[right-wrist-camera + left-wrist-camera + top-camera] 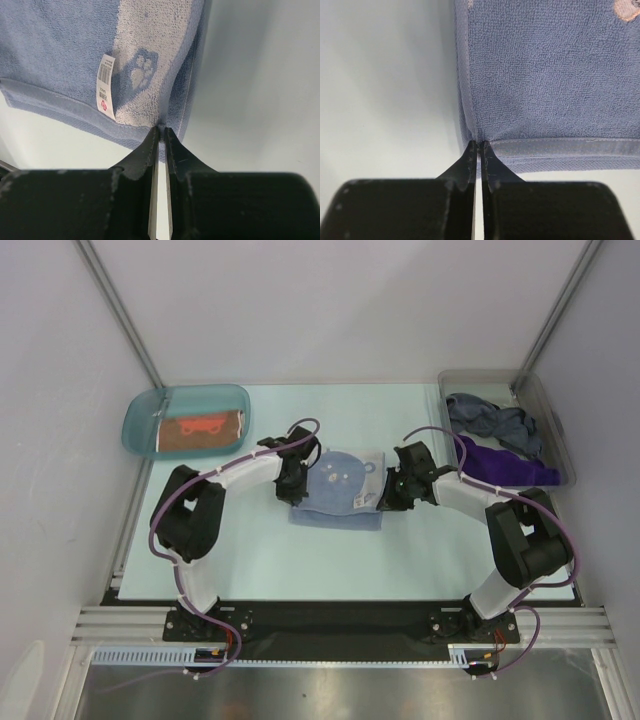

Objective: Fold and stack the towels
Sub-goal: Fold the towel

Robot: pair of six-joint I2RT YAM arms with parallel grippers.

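Status, top view: orange-brown towel (pixel 200 427) folded in teal tray (pixel 135 430), far-left corner; pale blue towel (pixel 338 490) mid-table, seemingly mid-fold; purple towel (pixel 505 465), grey-blue towel (pixel 490 420) crumpled in bin (pixel 560 440), far-right corner. Left wrist: left gripper (pixel 479 145) pinches the blue corner. Right wrist: right gripper (pixel 161 131) likewise.

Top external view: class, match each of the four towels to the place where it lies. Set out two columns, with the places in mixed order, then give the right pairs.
Towels
1. orange-brown towel with red print
2. deep purple towel
3. pale blue terry towel
4. grey-blue crumpled towel

Places
A. far end of the clear grey plastic bin
B. on the table, between the left gripper and the right gripper
C. in the teal plastic tray
D. near end of the clear grey plastic bin

Pairs: 1-C; 2-D; 3-B; 4-A
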